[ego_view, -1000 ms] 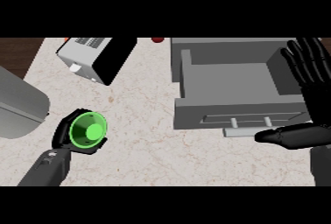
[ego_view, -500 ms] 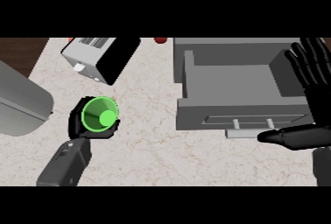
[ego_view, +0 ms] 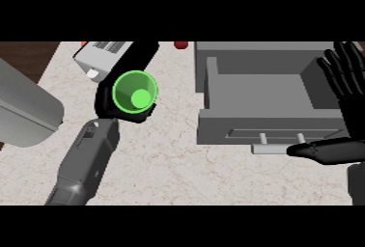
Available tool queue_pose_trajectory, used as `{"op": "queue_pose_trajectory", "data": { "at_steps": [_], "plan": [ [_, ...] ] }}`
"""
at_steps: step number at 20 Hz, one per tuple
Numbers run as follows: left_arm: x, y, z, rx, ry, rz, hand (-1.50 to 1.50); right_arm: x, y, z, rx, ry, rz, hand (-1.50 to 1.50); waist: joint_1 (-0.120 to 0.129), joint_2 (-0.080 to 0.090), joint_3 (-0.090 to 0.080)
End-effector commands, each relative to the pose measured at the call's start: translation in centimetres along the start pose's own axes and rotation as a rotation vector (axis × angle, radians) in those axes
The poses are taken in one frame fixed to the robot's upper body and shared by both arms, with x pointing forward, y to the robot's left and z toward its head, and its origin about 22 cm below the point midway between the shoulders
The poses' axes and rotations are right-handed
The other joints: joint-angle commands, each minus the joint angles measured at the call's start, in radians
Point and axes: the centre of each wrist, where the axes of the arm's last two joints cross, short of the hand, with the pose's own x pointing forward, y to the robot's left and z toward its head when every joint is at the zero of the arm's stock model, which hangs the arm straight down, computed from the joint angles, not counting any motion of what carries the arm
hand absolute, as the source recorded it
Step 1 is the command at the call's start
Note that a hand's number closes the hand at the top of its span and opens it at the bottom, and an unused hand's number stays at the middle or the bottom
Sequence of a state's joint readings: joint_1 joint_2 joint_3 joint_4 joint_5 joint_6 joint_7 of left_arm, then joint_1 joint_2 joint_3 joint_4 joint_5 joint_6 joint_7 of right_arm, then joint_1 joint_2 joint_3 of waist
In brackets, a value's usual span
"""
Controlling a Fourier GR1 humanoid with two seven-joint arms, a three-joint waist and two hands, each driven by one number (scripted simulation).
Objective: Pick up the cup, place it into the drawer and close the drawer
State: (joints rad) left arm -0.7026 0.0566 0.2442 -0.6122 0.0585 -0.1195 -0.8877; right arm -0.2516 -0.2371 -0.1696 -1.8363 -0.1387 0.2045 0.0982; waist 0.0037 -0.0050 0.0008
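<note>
A green cup (ego_view: 134, 92) shows from above, its mouth facing up, held over the counter left of the drawer. My left hand (ego_view: 114, 107) is curled round it, black fingers wrapping its sides. The grey drawer (ego_view: 214, 89) stands pulled open at the right, its inside bare, with a handle (ego_view: 274, 148) on its front. My right hand (ego_view: 348, 82) is open at the right edge, fingers pointing up over the drawer's right wall and thumb (ego_view: 329, 151) stretched toward the handle.
A white and black toaster (ego_view: 114, 57) stands at the back left, just behind the cup. A grey appliance (ego_view: 21, 108) fills the left edge. A small red object (ego_view: 181, 45) lies at the back.
My left hand has carried the cup up off the counter and forward to the right, toward the drawer. The right hand has stayed where it was.
</note>
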Motion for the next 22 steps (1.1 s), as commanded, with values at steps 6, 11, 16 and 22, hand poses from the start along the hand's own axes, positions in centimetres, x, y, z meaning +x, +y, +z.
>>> {"op": "queue_pose_trajectory", "data": {
  "at_steps": [6, 11, 16, 22],
  "plan": [
    [7.6, -8.9, -10.6, -0.136, -0.021, 0.000, 1.50, -0.1, 0.2, -0.7, -0.028, 0.010, -0.008, -1.50, 0.003, -0.003, 0.000],
    [9.1, -13.5, -13.1, -0.136, -0.007, -0.053, 1.50, -1.1, 1.9, -1.2, 0.007, -0.005, 0.020, -1.50, -0.025, 0.008, -0.001],
    [11.7, -16.9, -16.5, -0.129, 0.082, -0.114, 1.50, -0.1, -1.0, -2.0, -0.006, -0.019, 0.019, -1.50, -0.038, 0.013, 0.000],
    [9.9, -17.7, -16.5, -0.119, 0.234, -0.219, 1.50, -0.6, 0.5, -0.7, 0.021, -0.029, 0.001, -1.50, -0.070, 0.021, 0.001]
  ]
}}
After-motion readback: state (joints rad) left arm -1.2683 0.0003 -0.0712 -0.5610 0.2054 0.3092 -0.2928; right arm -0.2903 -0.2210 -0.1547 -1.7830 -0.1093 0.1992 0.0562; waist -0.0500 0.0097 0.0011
